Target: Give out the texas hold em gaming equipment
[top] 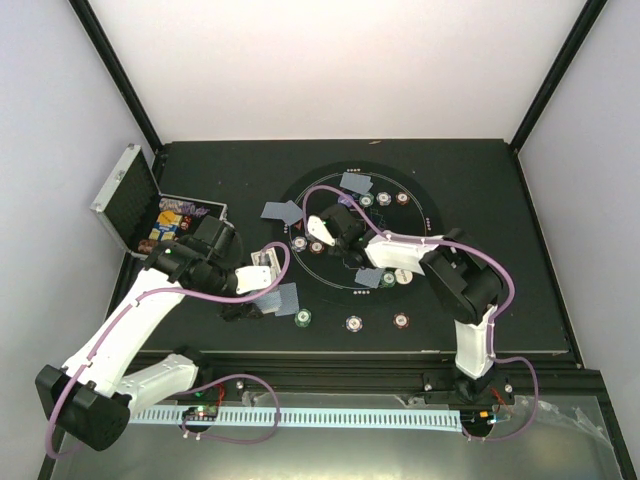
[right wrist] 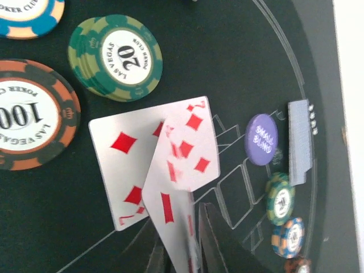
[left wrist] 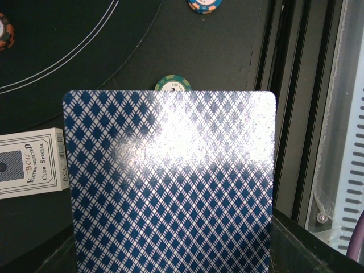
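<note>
The mat [top: 335, 272] looks partly dealt; left gripper [top: 265, 285], at its eight o'clock, clamps a blue-backed card [left wrist: 170, 182]; right gripper [right wrist: 190, 247] around a blurred red card [right wrist: 170, 199], grip unclear.

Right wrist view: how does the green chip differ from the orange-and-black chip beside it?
The green chip reads 20; the orange-and-black chip reads 100. The green chip seems to top a small stack, fully in view; the orange-and-black chip is cut by the picture's left edge. Both are round, lie flat and say LAS VEGAS.

left gripper [top: 270, 283] clamped; arm bent rightward | right gripper [top: 320, 232] jaw state unclear; arm reaching forward-left
</note>
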